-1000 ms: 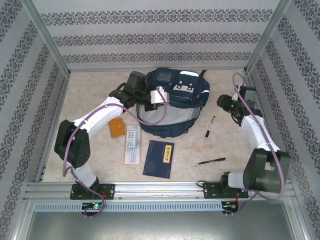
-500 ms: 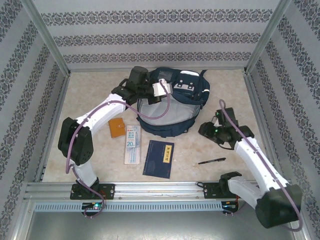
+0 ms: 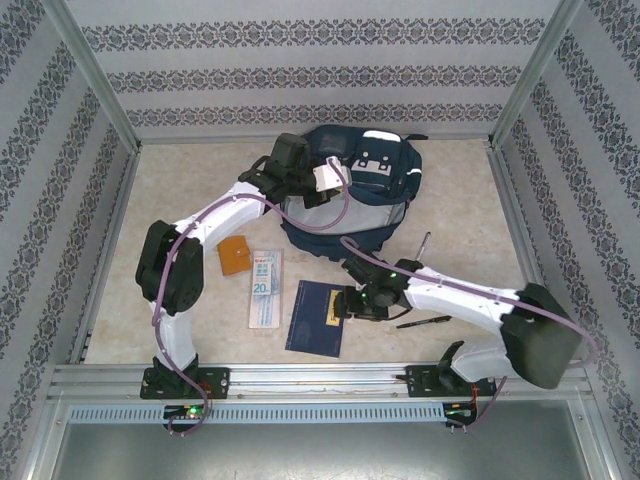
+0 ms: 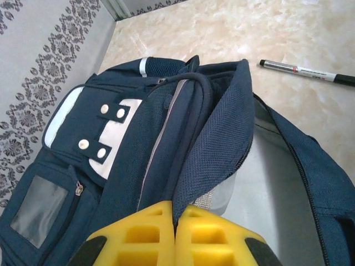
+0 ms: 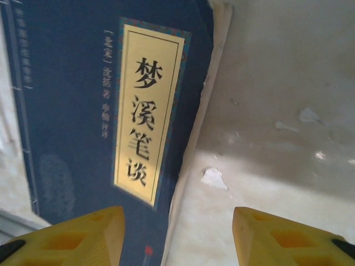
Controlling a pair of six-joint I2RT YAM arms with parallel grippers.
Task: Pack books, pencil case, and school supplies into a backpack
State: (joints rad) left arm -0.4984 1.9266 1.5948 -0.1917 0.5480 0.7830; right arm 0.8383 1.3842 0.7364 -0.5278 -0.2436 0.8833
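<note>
We have the left gripper [image 4: 175, 224] with its yellow fingers pressed together on the fabric rim of the large dark navy fabric backpack [image 3: 385, 190], holding the mouth open so the pale grey lining shows. The backpack lies at the far middle of the beige marbled table [image 3: 180, 190].

Our right gripper [image 5: 177, 233] is spread wide, poised over the right edge of the thin dark navy booklet [image 3: 312, 325] with its gold label; we cannot tell whether the fingers touch it yet.

Nothing appears packed so far, in our judgement. The booklet lies flat near the front edge. The long translucent whitish-blue pencil case [image 3: 265, 288] lies just left of it, and the small flat orange square [image 3: 234, 256] sits left of that. One slim black pen [image 3: 424, 246] rests beside the backpack, and a second black pen [image 3: 438, 320] lies partly under the right arm. The booklet looks to be the first item, with everything else left to load.
</note>
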